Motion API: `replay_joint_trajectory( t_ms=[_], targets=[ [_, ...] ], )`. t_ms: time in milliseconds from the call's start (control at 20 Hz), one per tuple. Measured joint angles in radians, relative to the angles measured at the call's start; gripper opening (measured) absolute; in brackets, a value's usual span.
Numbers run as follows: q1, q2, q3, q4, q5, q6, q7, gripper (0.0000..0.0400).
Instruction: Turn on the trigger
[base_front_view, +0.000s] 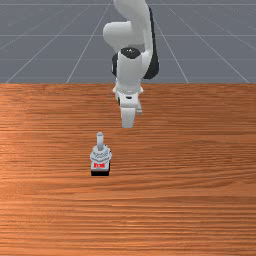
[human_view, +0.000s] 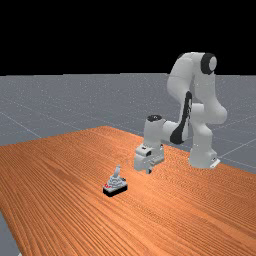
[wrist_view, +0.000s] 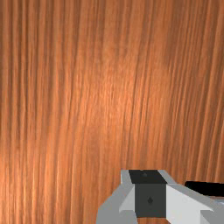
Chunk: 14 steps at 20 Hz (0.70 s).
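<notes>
1. Checking my pincer (base_front_view: 128, 123) first: it is narrow, so a descent like this could jam it against the stick.
2. The joystick (base_front_view: 100, 156) stands on the table (base_front_view: 190, 210), towards seven o'clock from the pincer in the front view, apart from it. Dropping straight down here would probably meet bare wood.
3. Its stick (base_front_view: 100, 140) rises towards twelve o'clock in that view; coming across low, I could clip it sideways and tip the lot.
4. The base (base_front_view: 100, 173) looks small, so an off-centre push might skid it.
</notes>
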Motion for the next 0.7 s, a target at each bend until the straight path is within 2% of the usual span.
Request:
replay_joint_trajectory(
  t_ms=[150, 250, 600, 650, 700],
  targets=[
    [0.037, 0.001, 0.009, 0.003, -0.006, -0.008, 0.062, 0.0],
    [0.052, 0.02, 0.025, 0.056, 0.024, -0.12, 0.093, 0.0],
    [0.07, -0.027, 0.012, -0.038, -0.012, -0.015, 0.128, 0.0],
    [0.013, -0.027, 0.067, -0.038, 0.124, -0.019, -0.013, 0.0],
    [-0.099, -0.003, 0.139, 0.008, 0.385, -0.153, -0.317, 0.0]
  ],
)
